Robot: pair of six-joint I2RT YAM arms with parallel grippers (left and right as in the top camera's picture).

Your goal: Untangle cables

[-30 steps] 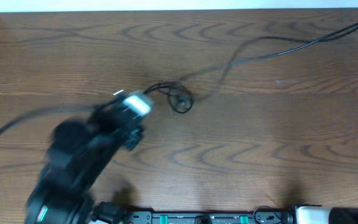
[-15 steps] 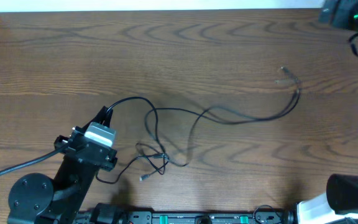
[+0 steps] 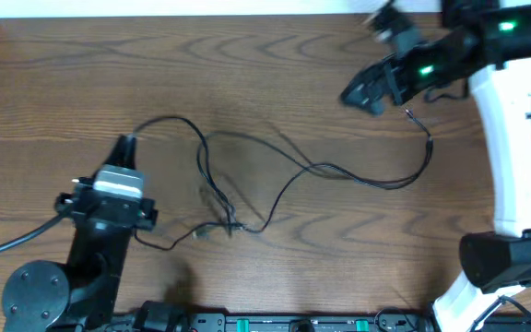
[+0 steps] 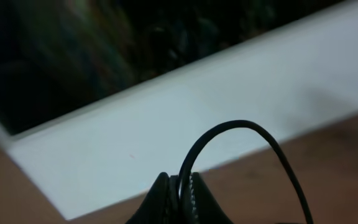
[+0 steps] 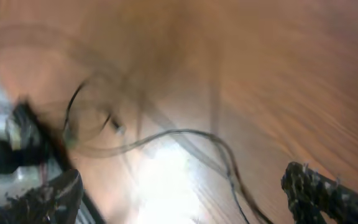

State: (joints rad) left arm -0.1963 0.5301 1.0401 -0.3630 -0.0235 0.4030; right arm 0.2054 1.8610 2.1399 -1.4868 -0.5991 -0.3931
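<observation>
Right arm has swung in from the top-right corner since half a sec ago and now reaches over the far right of the wooden surface. Left arm has slid a bit further left. Right fingers are spread wide apart w/ nothing between them (rt wrist view is blurred, but the gap is plain). They sit near the loose far end of the thin black cable. Left fingers are clenched on the cable's other end, which arches up out of them in the left wrist view. From that grip the cable loops across mid-surface and drops into a small knot near the front edge. It then runs in a long curve to the right and hooks back up toward the right arm.
</observation>
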